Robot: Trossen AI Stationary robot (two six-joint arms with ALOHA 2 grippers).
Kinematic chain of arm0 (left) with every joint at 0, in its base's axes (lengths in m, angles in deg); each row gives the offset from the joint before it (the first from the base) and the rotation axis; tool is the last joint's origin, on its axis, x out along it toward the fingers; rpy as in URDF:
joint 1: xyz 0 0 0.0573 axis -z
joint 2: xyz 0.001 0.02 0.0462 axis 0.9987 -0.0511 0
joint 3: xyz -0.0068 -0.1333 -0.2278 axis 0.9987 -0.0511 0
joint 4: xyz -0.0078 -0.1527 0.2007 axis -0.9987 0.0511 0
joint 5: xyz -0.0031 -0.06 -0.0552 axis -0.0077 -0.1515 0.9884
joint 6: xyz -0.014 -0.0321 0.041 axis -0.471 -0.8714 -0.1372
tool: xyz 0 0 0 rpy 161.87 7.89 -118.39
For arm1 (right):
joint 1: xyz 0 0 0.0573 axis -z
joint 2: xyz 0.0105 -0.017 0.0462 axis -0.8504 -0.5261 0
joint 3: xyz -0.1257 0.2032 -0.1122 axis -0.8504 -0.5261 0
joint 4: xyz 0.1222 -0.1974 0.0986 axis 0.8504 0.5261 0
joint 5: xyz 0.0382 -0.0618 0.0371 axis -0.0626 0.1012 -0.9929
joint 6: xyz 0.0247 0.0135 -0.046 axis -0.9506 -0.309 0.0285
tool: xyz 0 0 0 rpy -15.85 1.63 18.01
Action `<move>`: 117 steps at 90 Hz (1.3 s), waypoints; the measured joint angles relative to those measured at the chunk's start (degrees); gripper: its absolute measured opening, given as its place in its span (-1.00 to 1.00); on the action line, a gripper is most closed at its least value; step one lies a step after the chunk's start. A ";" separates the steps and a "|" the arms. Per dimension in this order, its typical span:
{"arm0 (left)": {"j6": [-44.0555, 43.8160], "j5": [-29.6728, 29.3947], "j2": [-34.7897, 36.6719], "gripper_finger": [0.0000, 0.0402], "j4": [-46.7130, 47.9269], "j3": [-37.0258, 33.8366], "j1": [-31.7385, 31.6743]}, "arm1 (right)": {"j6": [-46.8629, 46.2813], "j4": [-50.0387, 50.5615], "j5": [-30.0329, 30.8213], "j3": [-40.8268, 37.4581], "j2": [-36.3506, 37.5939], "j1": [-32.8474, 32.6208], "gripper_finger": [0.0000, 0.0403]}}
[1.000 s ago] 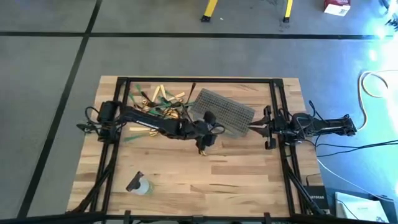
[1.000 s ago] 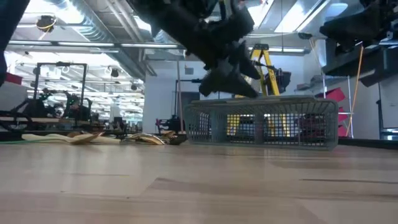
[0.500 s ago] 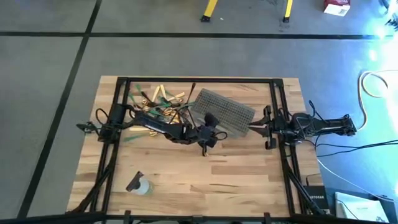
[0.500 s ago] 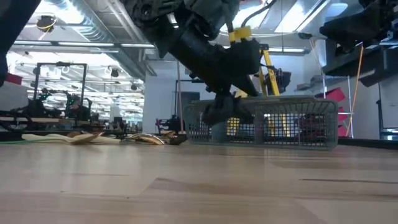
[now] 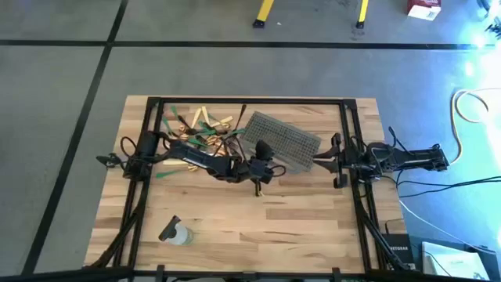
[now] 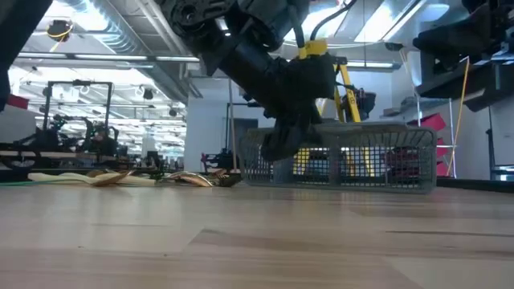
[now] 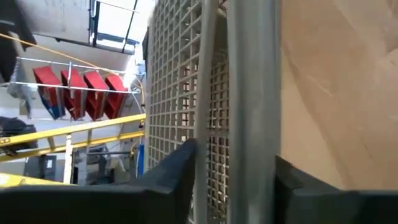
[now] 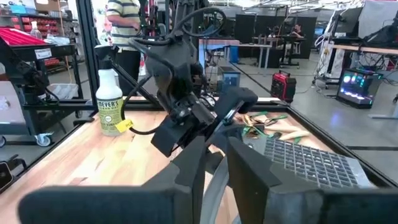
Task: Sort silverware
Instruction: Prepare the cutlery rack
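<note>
Near the middle of the tabletop (image 5: pixel 235 235), we see the left gripper (image 5: pixel 261 166) lowered against the near edge of the grey wire-mesh basket (image 5: pixel 286 139), which lies flipped with its mesh bottom upward. From the left wrist view, the two dark fingers (image 7: pixel 171 180) stand apart on either side of the basket's pale rim bar (image 7: pixel 252 93), so we read the gripper as spread around the rim and not yet clamped on it. The silverware (image 5: pixel 200 129) lies in a loose heap of tan, black and green pieces at the far left of the tabletop, just beside the basket and behind the left arm; in the low view it shows as a flat scatter (image 6: pixel 120 178) to the left of the basket. The right gripper (image 5: pixel 319 162) waits at the right edge, its fingers (image 8: pixel 189 168) pointing toward the basket with a narrow gap between them and nothing held. A clear spray bottle (image 5: pixel 174 233) lies well apart at the near left. We judge the step in hand to be taking hold of the basket so that it can be set upright. To do it well, we would centre the rim bar between the fingers, close fully before lifting, and turn the basket away from the heap so no utensil is swept off.
</note>
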 joint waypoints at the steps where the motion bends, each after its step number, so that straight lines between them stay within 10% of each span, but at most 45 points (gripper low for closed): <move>1: 0.04 -0.04 0.00 -0.57 -0.01 0.00 0.10 | -0.12 -0.01 -0.01 0.00 0.01 0.00 -0.74; 26: 1.57 -4.20 0.00 -0.94 -0.22 0.00 1.68 | -0.69 -0.01 -0.03 0.00 0.01 0.00 -0.74; 60: 5.21 -6.85 2.77 -0.95 -2.43 3.71 1.47 | -2.71 0.02 -1.58 0.00 0.02 0.00 -0.74; 117: -13.54 17.39 7.65 -0.95 35.57 24.80 -6.63 | -9.45 -4.99 -7.38 0.00 0.00 -0.02 -0.74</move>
